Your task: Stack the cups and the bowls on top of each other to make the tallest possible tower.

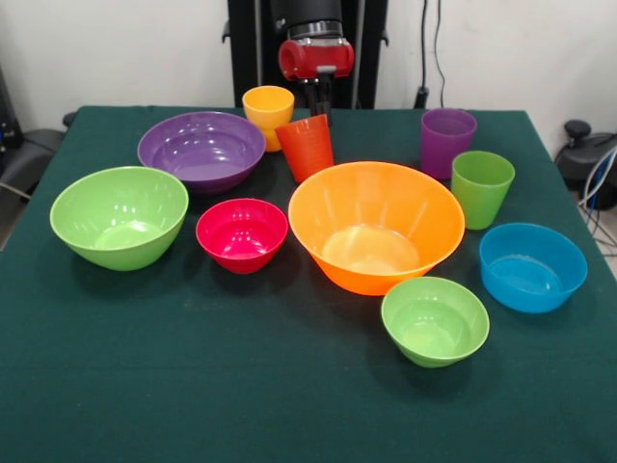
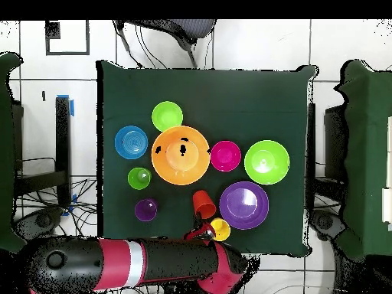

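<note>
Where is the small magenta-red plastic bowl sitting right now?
In the front view, the small magenta-red plastic bowl stands upright left of centre on the green tablecloth, between the big light green bowl and the biggest orange bowl, just in front of the purple bowl.

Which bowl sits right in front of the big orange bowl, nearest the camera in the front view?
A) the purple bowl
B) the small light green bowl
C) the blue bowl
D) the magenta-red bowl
B: the small light green bowl stands just below the orange bowl in the front view, closest to the table's near edge.
</note>
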